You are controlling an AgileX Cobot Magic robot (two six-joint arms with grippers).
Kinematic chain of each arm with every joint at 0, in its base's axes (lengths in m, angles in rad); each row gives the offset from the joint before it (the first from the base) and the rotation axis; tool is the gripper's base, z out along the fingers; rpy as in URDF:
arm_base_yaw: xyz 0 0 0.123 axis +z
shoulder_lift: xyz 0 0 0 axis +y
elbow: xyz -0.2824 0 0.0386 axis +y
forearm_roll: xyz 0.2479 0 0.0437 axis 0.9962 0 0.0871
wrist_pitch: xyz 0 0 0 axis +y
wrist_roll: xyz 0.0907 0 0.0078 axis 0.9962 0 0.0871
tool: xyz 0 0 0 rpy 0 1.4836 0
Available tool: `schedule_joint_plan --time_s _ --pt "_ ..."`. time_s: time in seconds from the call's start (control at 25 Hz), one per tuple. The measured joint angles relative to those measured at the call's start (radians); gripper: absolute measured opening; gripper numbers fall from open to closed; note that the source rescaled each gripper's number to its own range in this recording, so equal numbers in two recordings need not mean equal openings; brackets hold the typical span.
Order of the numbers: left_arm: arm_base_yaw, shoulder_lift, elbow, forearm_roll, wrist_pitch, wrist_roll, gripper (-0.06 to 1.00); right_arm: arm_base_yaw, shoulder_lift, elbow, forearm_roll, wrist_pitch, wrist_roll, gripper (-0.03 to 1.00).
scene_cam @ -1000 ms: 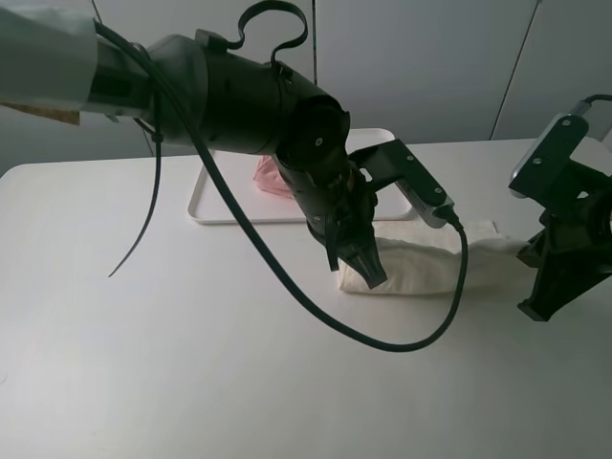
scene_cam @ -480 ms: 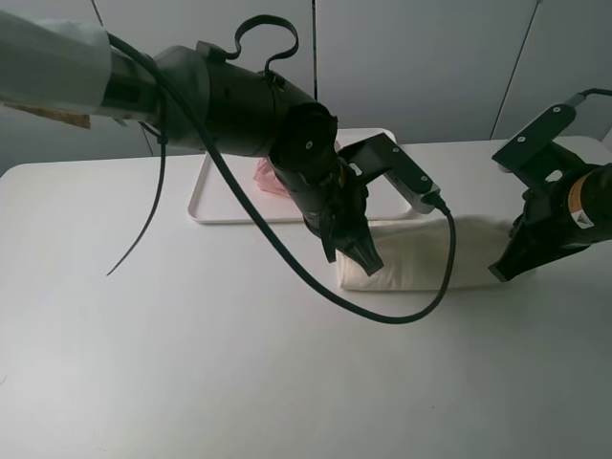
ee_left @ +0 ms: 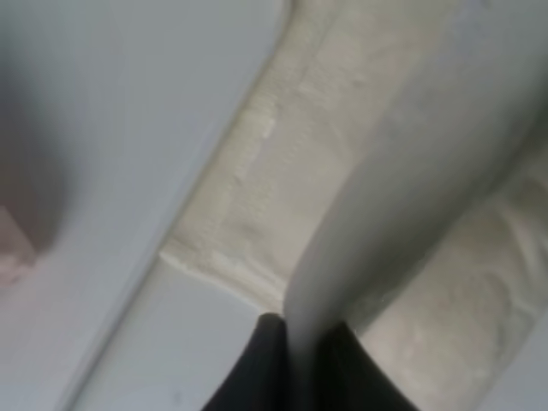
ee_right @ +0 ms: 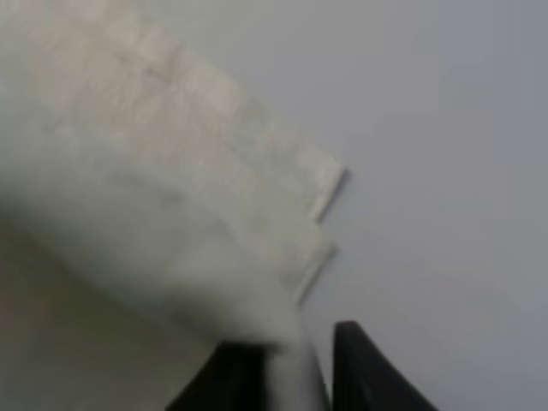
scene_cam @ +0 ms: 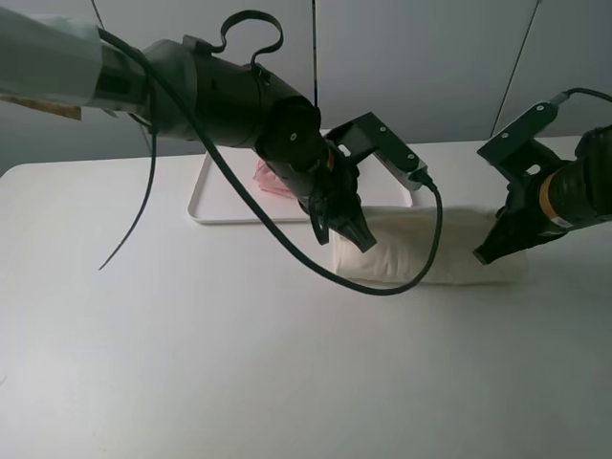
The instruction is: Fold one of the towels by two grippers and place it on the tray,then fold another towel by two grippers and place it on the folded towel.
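Cream-white square cloth towel (scene_cam: 449,251) lies doubled on the white table (scene_cam: 143,335), just in front of the flat white plastic tray (scene_cam: 203,206). The left black claw gripper (scene_cam: 361,237) pinches one end narrowly; the right black claw gripper (scene_cam: 486,254) straddles the other end, and I cannot tell whether it grips. Lay both corners down level and aligned before letting go.

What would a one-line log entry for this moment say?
cream-white cloth towel: folded on white table | left jaws: pinching one end | right jaws: pinching other end | pale pink cloth towel: on flat white plastic tray
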Motion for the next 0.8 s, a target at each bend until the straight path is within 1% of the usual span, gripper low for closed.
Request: schedule_joint_plan --time_s 0.04,0.08,0.12,0.16,0.2,0.24,0.28,0.36,0.44,0.52,0.6,0.64,0.68,0.8 --pt "0.004 0.000 0.000 0.002 -0.002 0.000 0.18 0.000 0.005 0.000 -0.051 0.000 0.058 0.40" --pt "0.009 0.000 0.000 0.005 -0.003 -0.002 0.31 0.000 0.007 0.000 -0.083 -0.002 0.097 0.52" --pt "0.013 0.000 0.000 0.009 -0.003 -0.004 0.47 0.000 0.007 0.000 -0.110 0.000 0.132 0.68" --pt "0.018 0.000 0.000 0.012 -0.003 -0.011 0.67 0.000 0.007 0.000 -0.129 0.012 0.161 0.82" --pt "0.021 0.000 0.000 0.017 -0.001 -0.024 0.86 0.000 0.007 -0.002 -0.130 0.039 0.185 0.92" --pt "0.022 0.000 0.000 0.023 0.004 -0.038 0.93 0.000 0.007 -0.005 -0.124 0.069 0.200 0.96" --pt "0.022 0.000 0.000 0.037 0.010 -0.045 0.96 0.000 0.007 -0.009 -0.100 0.104 0.208 0.98" --pt "0.022 0.000 0.000 0.051 0.025 -0.056 0.98 0.000 0.007 -0.022 -0.021 0.138 0.186 1.00" --pt "0.025 0.002 -0.008 0.054 0.051 -0.093 0.98 0.000 0.008 -0.036 0.127 0.119 0.089 1.00" --pt "0.029 0.016 -0.044 0.048 0.116 -0.142 0.98 0.000 0.008 -0.064 0.296 0.094 -0.023 1.00" --pt "0.038 0.040 -0.115 0.022 0.207 -0.170 0.98 -0.006 0.008 -0.101 0.475 0.089 -0.169 1.00" --pt "0.046 0.057 -0.151 -0.001 0.247 -0.180 0.98 -0.014 0.013 -0.127 0.556 0.095 -0.256 1.00" --pt "0.053 0.074 -0.198 -0.022 0.292 -0.183 0.98 -0.030 0.022 -0.151 0.660 0.113 -0.335 1.00" --pt "0.067 0.140 -0.320 -0.103 0.413 -0.187 0.98 -0.098 0.062 -0.253 1.006 0.241 -0.676 1.00"
